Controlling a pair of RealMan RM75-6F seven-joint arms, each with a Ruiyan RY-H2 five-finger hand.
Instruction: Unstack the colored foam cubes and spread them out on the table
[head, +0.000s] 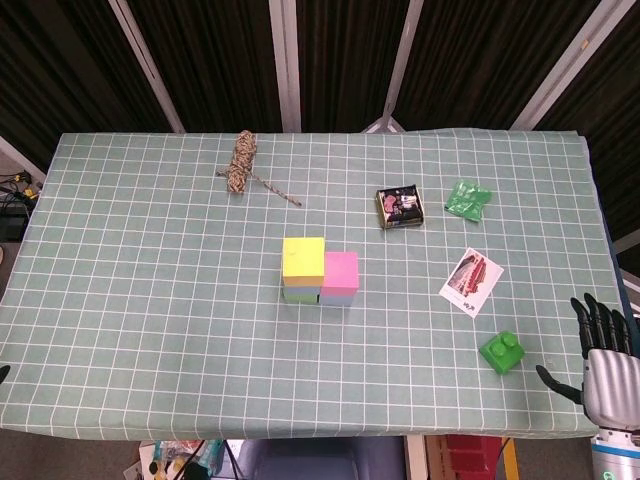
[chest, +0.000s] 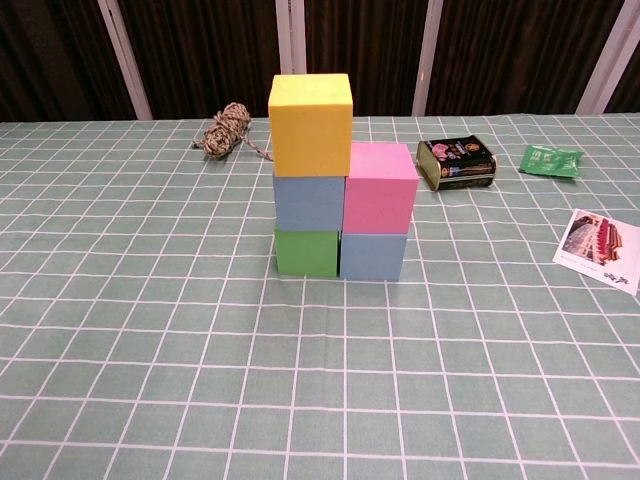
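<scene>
Cubes sit stacked in the middle of your bench (chest: 120, 330): yellow cube (chest: 311, 122) on blue cube (chest: 309, 202) on green cube (chest: 306, 252), pink cube (chest: 380, 187) beside. Your right robot hand (head: 603, 360) waits at the bench edge, fingers spread, holding nothing

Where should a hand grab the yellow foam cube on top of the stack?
Take the yellow foam cube by its left and right faces, coming from above. It tops the taller column, above the pink foam cube, so both side faces are exposed. The right hand appears nearest.
</scene>
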